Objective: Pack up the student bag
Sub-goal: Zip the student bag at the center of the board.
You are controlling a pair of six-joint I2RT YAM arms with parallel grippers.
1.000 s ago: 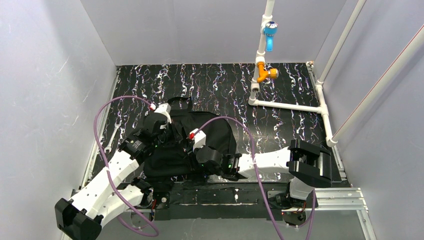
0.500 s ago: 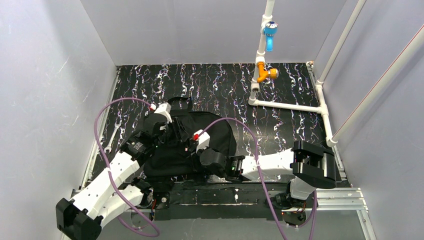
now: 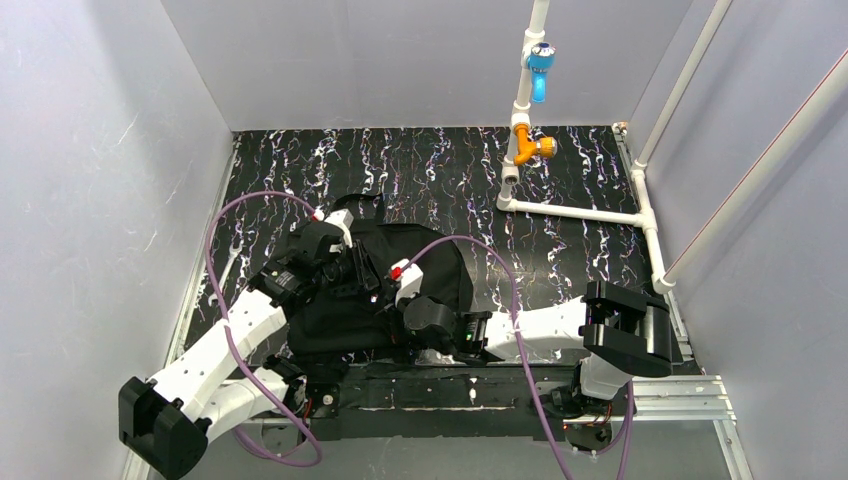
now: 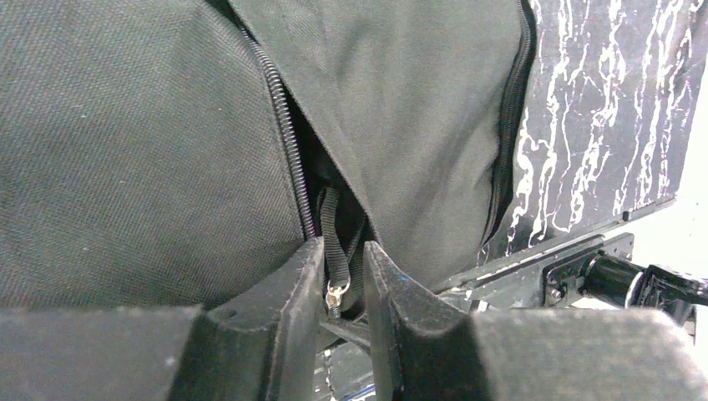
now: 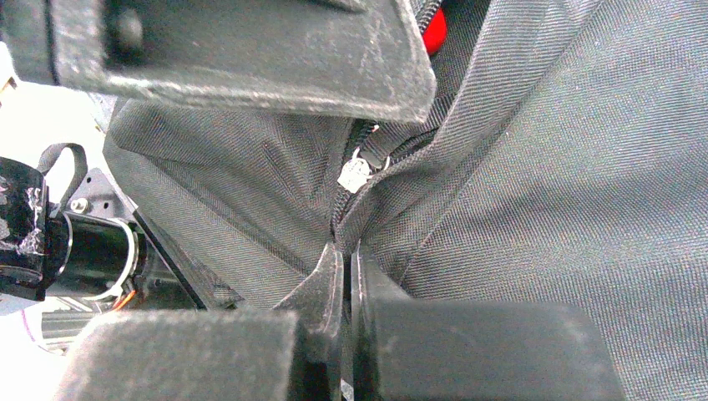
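Note:
The student bag (image 3: pixel 425 262), a large black fabric backpack, lies on the marbled black table just in front of both arms. My left gripper (image 3: pixel 362 278) is over its left half. In the left wrist view its jaws (image 4: pixel 342 280) are closed to a narrow gap on the zipper pull (image 4: pixel 336 291), a black strap with a small metal slider, beside the zipper teeth (image 4: pixel 284 134). My right gripper (image 3: pixel 405 328) is at the bag's near edge. Its jaws (image 5: pixel 346 259) are pinched shut on a fold of bag fabric (image 5: pixel 534 184) at the zipper seam. The same slider (image 5: pixel 355 174) shows just above them.
A wrench (image 3: pixel 222 275) lies by the left wall. A white pipe frame (image 3: pixel 575 212) with an orange valve (image 3: pixel 530 148) and a blue valve (image 3: pixel 541 60) stands at the back right. A metal rail (image 3: pixel 480 385) runs along the near edge. Something red (image 5: pixel 432 32) shows by the zipper.
My left gripper has moved only slightly right over the bag. My right arm has stayed almost where it was and still holds the fabric.

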